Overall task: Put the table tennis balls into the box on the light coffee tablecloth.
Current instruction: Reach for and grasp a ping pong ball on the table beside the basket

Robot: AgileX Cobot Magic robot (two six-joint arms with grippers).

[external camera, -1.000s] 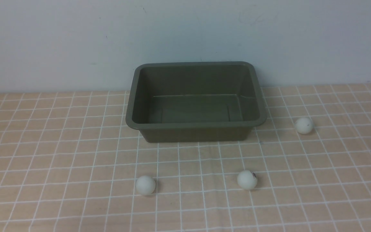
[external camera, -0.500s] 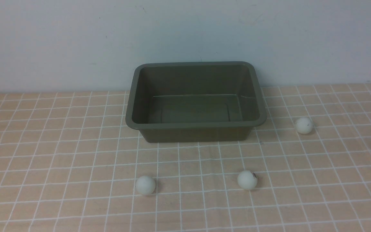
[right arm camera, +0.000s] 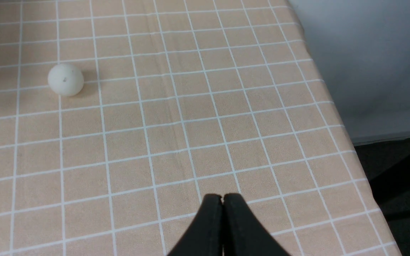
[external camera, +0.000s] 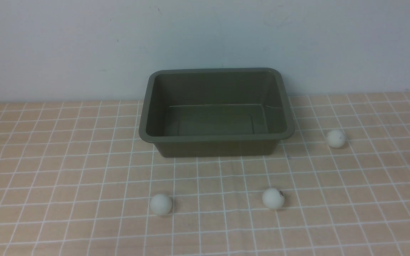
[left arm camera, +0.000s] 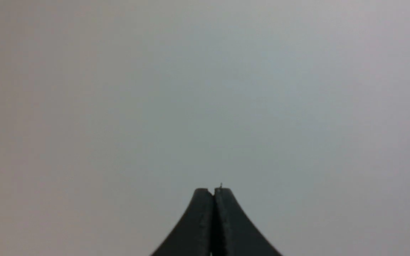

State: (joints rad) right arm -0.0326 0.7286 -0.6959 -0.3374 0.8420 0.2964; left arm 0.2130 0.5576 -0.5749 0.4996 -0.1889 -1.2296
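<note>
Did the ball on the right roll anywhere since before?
No. The right ball sits in the same spot beside the box.

Pale grey wall, dark floor

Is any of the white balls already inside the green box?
No, the box holds nothing; all three balls lie on the cloth.

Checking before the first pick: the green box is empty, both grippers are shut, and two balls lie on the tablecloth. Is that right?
Not quite: three balls lie on the tablecloth, not two. The front view shows the left ball, the middle ball and the right ball, all outside the box. The box is empty, and the left gripper and right gripper are shut.
</note>
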